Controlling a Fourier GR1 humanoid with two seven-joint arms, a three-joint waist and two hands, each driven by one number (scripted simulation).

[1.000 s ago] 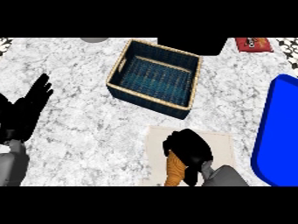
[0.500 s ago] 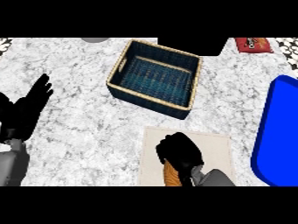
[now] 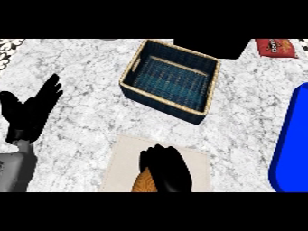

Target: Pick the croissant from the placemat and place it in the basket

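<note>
While the right hand [image 3: 166, 170] lies on the placemat [image 3: 123, 163] at the lower edge of the head view, its black fingers bend down over the croissant [image 3: 143, 182] and curl round it. Only a golden-brown, ridged part of the croissant shows, at the hand's left side; the rest is hidden beneath the palm. The croissant sits on the pale beige placemat, toward its near edge, and whether it is lifted clear of the mat cannot be told. The fingertips point down round the croissant.

The basket stands farther back on the marble counter [image 3: 83, 128], apart from the placemat and turned at an angle to it. It has a tan woven rim, dark blue walls and a blue woven floor, and nothing lies in it.

Over at the view's left, the left hand [image 3: 30, 108] rests with its fingers straight and spread, pointing up, holding nothing; its grey forearm [image 3: 6, 171] comes in from the lower left corner.

Along the right edge lies a large blue object [image 3: 303, 135] with a rounded corner, cut off by the frame. A red packet [image 3: 276, 47] lies at the far right of the counter, well beyond the basket.
</note>
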